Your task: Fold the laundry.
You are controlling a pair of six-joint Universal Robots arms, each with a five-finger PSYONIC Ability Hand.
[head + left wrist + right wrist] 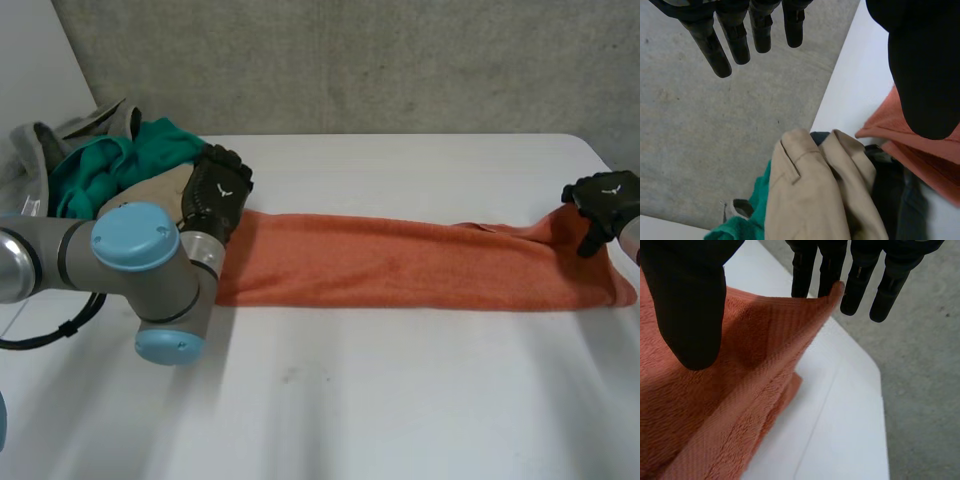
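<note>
Orange terry towel (400, 262): you had it lying as a long, narrow, doubled strip across the white table (400, 410). It ran from 9 o'clock to 3 o'clock in the head view and was flat except at its right end.
Towel's right end: the far corner stood lifted off the table in a peak at about 3 o'clock. The near corner lay flat.
Right hand (603, 200): you had it on that raised far corner. Its fingers were straight, with the corner's tip caught between neighbouring fingers. The thumb stood apart from them, in front of the cloth.
Left hand (215, 195): you had it above the towel's left end at about 9 o'clock, back upward. Its fingers were straight and well clear of the thumb, with nothing held between them. You could not tell from these views whether the palm touched the towel.
Left arm (130, 260): its grey joints and light-blue caps sat at 8 o'clock, covering the towel's near left corner.
Laundry pile: it lay at 10 o'clock, just beside the left hand. It held a crumpled teal cloth (110, 165), a beige cotton garment (810, 200), a grey garment (25, 165) at the outer edge, and a dark garment (895, 195) between the beige one and the towel's left end.
</note>
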